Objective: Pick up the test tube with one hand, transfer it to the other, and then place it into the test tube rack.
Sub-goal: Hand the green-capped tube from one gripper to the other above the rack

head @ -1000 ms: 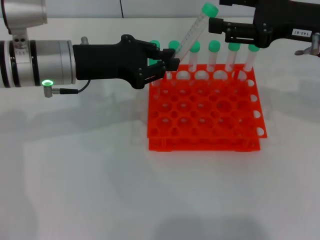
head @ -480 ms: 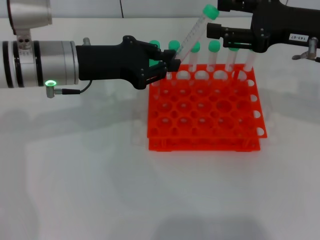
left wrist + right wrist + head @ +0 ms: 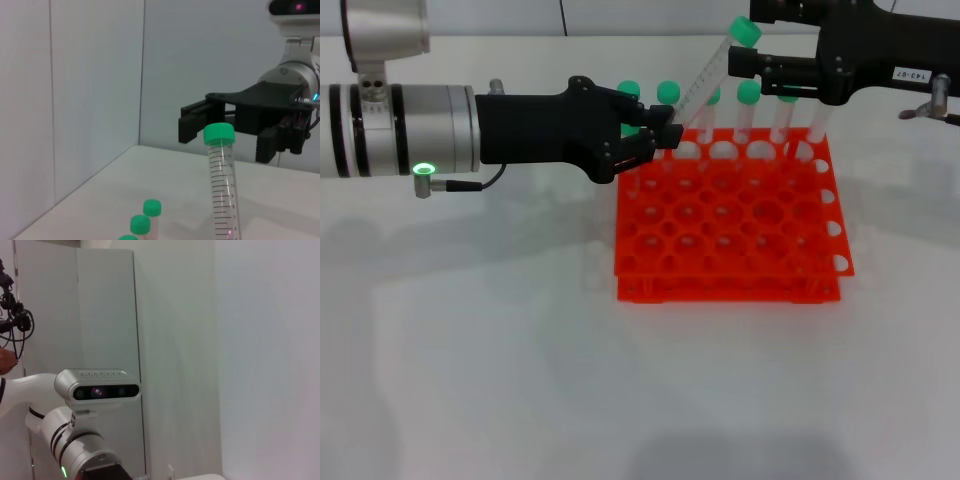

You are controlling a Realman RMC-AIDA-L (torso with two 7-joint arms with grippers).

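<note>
Head view: white table [image 3: 520, 380] lies bare in front of the test tube rack [image 3: 725, 230].
Left gripper [image 3: 665, 130]: clamped on the tilted test tube [image 3: 705, 75], above the rack's back-left corner.
Right gripper [image 3: 740, 45]: fingers parted, flanking the tube's green cap.

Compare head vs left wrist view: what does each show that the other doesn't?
Head view only: the left gripper shut on the lower part of the tilted test tube, and the whole orange test tube rack on the table.

Left wrist view only: the tube's graduation numbers, and the wall panels behind the table.

Both: the test tube's green cap, the right gripper open and close to that cap (in the wrist view behind it), and other green-capped tubes.
</note>
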